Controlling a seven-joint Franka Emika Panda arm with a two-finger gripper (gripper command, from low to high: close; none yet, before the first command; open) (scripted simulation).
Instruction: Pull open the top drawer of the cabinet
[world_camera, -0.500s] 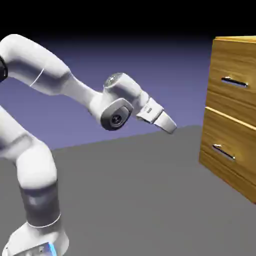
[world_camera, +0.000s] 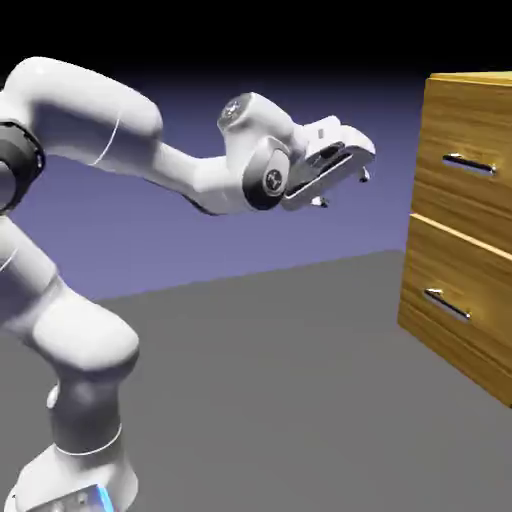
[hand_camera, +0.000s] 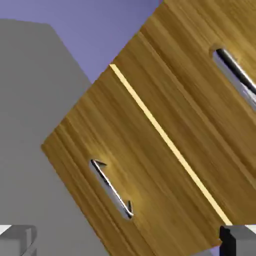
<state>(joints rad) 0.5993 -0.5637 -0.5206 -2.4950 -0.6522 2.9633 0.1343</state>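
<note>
Top drawer (world_camera: 470, 165) sat closed in the cabinet (world_camera: 462, 300), at 3 o'clock from the released, empty pincer (world_camera: 342, 188), well apart. Risk: the rolled hand could misalign, and its fingers could slip off the slim handle (world_camera: 470, 165).

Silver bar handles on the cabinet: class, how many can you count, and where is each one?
2. One handle is on the top drawer of the cabinet; the other handle is on the lower drawer. Both also show in the hand view.

Simulated test scene: rendered grey table (world_camera: 280, 380), blank blue-violet backdrop (world_camera: 250, 110), lone cabinet (world_camera: 465, 120)
</note>
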